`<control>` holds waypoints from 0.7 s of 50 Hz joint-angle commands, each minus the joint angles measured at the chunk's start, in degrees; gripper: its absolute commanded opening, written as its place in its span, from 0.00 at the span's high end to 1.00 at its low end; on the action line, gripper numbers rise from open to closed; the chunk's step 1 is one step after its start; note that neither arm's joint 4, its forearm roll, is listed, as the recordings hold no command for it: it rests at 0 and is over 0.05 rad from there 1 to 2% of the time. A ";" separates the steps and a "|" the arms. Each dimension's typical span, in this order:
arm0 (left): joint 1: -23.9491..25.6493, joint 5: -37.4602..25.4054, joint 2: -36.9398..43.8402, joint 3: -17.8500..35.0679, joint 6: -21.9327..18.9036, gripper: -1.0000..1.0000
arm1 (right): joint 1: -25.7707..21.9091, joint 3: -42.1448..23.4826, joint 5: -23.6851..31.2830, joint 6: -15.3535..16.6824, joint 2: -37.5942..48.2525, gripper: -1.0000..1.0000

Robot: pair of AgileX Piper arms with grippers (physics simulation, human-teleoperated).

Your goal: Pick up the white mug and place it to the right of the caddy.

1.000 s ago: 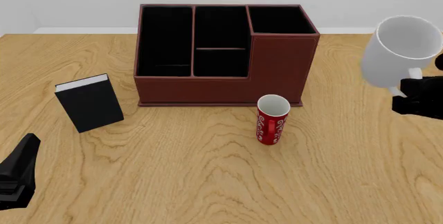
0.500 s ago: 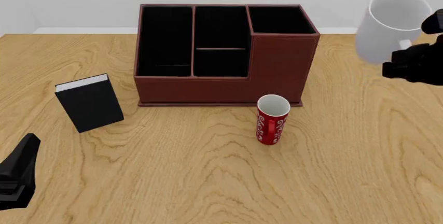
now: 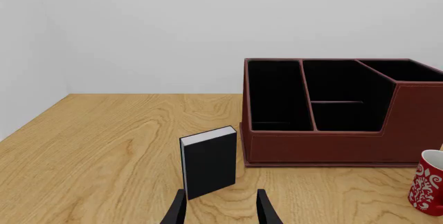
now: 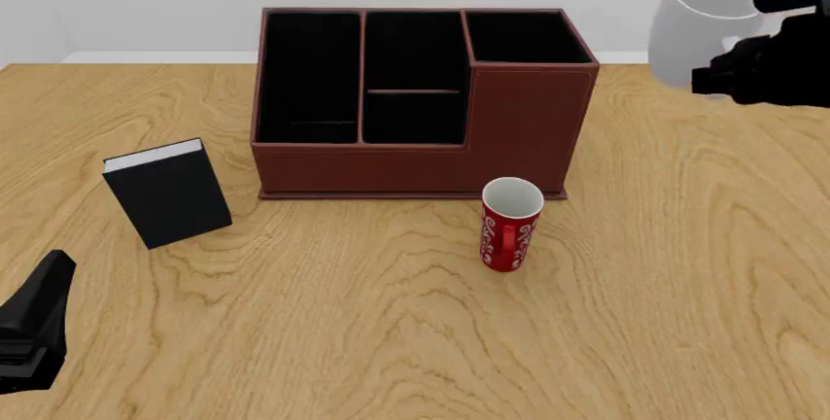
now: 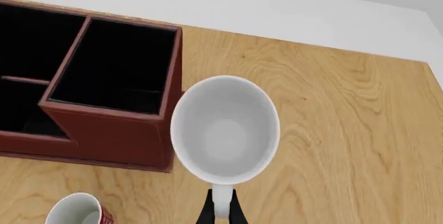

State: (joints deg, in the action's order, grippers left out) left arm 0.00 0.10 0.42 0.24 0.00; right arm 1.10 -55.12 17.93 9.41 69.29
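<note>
The white mug (image 4: pixel 697 19) hangs in the air at the far right, above and to the right of the caddy (image 4: pixel 526 133). My right gripper (image 4: pixel 742 55) is shut on the mug's handle. In the right wrist view I look down into the mug (image 5: pixel 225 130), with the fingers (image 5: pixel 221 211) pinching its handle and the caddy's tall end section (image 5: pixel 111 130) beside it. The caddy also shows in the left wrist view (image 3: pixel 408 130). My left gripper (image 4: pixel 33 328) rests low at the near left; its fingers (image 3: pixel 176 211) stand apart and empty.
A red mug with a white pattern (image 4: pixel 510 224) stands just in front of the caddy's right end. A small black book (image 4: pixel 169 192) stands upright left of the caddy. Bare wood lies to the right of the caddy.
My right gripper has carried the white mug up and away from me, and slightly left, toward the far right area beside the caddy. The left arm has not moved.
</note>
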 commanded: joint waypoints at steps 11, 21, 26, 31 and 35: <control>0.00 0.00 0.00 0.00 0.00 0.00 | 1.11 -7.53 2.24 -1.01 6.00 1.00; 0.00 0.00 0.00 0.00 0.00 0.00 | 0.39 -10.13 3.03 -1.82 9.46 1.00; 0.00 0.00 0.00 0.00 0.00 0.00 | 0.43 -11.62 3.92 -2.32 10.75 1.00; 0.00 0.00 0.00 0.00 0.00 0.00 | 0.46 -12.76 4.54 -2.91 11.78 1.00; 0.00 0.00 0.00 0.00 0.00 0.00 | 0.91 -13.41 4.96 -2.96 12.72 1.00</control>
State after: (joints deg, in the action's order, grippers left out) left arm 0.00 0.10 0.42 0.24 0.00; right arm 1.68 -66.11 21.87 7.62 79.77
